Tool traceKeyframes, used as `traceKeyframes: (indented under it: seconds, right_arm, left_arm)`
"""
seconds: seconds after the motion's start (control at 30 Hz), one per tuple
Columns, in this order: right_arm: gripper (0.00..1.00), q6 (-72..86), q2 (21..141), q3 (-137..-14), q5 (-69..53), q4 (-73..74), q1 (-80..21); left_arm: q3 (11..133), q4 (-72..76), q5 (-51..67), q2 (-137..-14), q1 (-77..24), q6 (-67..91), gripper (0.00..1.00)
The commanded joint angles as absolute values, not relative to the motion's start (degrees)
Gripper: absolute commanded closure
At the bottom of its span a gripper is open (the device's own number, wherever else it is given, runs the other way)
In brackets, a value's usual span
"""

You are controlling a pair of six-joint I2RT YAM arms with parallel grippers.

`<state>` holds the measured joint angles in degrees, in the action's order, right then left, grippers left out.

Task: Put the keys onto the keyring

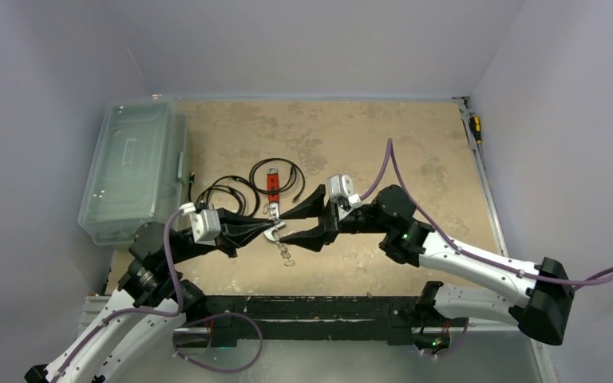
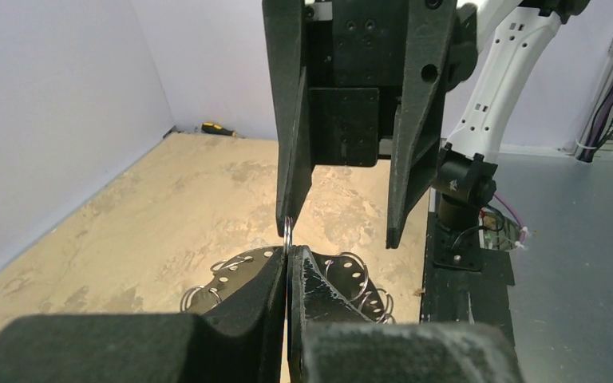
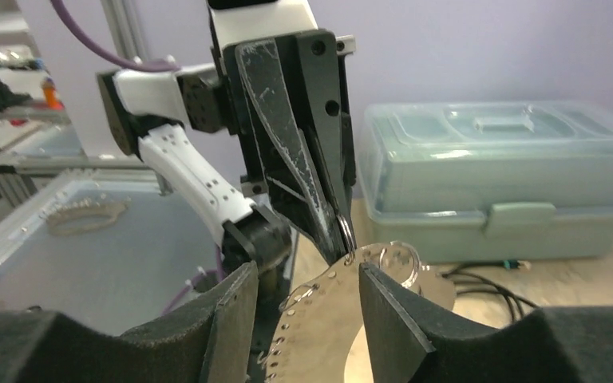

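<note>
**Keyring pinched, right hand unloaded: threading not yet made**

Your left hand (image 2: 287, 262) is pressed together on the keyring (image 2: 286, 231). The ring shows edge-on at lower centre of the left wrist view, a thin bright wire rising from the fingertips. Your right hand (image 2: 339, 235) faces it with fingers spread and holds nothing. One of its fingertips sits just beside the wire, and contact cannot be confirmed.

There is one flat silvery metal plate with rows of small holes and small wire loops at its edges. It sits low between the spread fingers at bottom centre of the right wrist view. Single keys cannot be told apart, and the plate hangs clear of the tabletop (image 1: 351, 144).

Recommended:
- Hold the left pinch firm, since the wire looks thin and likely to twist.
- Close the right hand on one key by its flat faces, leaving its hole free.
- Present that hole squarely to the wire.
</note>
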<state>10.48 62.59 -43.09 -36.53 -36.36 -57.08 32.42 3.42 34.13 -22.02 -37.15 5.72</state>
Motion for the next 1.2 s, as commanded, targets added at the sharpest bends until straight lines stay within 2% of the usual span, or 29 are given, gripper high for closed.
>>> traceKeyframes:
  seconds: [0.0,0.17,0.37,0.47,0.87,1.17]
  right_arm:
    - [0.48,-1.27,58.4,-49.09,-30.13,-15.76,-56.95]
    - [0.55,-8.56,57.31,-54.83,-27.25,-1.29,-56.95]
    - [0.57,-13.51,58.59,-61.06,-26.19,11.66,-56.95]
    - [0.64,-14.51,60.03,-63.27,-26.87,14.95,-56.95]
    - [0.69,-15.72,62.73,-65.14,-27.69,16.13,-56.95]
    - [0.65,-16.25,62.05,-66.52,-29.18,15.99,-56.95]
  left_arm:
    - [35.58,4.65,35.06,-24.2,-36.95,4.65,1.0]
    - [35.62,5.58,39.3,-28.39,-37.06,6.32,1.0]
    - [35.36,7.17,43.17,-31.79,-37.14,9.11,1.0]
    - [35.21,7.6,43.86,-32.46,-37.18,9.64,1.0]
    - [34.94,8.63,44.47,-33.78,-37.56,10.89,1.0]
    - [34.82,8.59,44.26,-33.97,-37.64,10.99,1.0]
